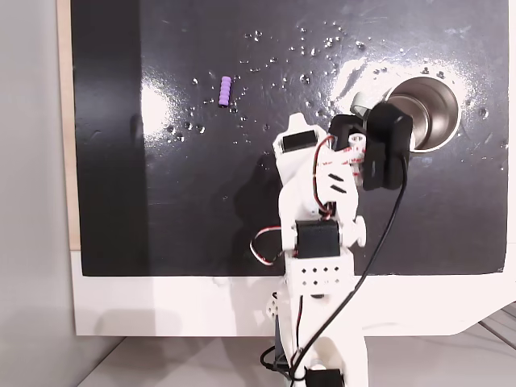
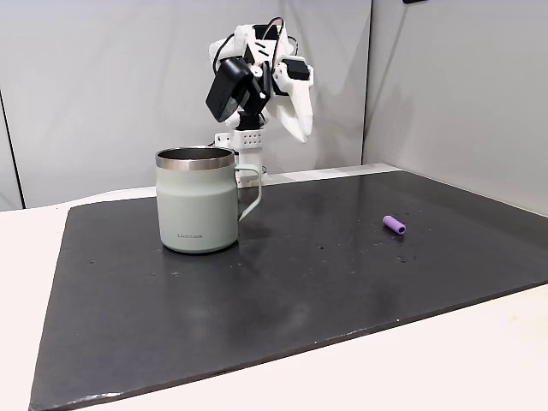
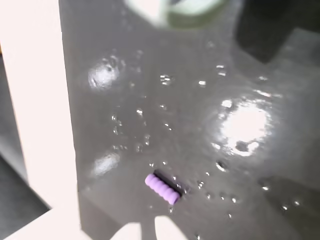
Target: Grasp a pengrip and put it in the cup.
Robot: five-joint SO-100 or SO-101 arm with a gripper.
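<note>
Pengrip (image 1: 223,91) lies alone on the black mat (image 1: 201,210), well apart from the cup (image 2: 197,202). Arm folded up, end effector (image 1: 379,157) raised beside the cup rim, holding nothing; jaw state unclear. Pengrip sits low in wrist view (image 3: 162,188).

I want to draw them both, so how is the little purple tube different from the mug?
The purple tube is tiny, and the mug is far bigger. The tube lies on its side, while the mug stands upright. The tube is purple and ribbed; the mug is smooth, pale grey-green outside and shiny steel inside, with a small handle. They sit far apart. Both rest on the same black mat, and neither is held by the gripper.
</note>
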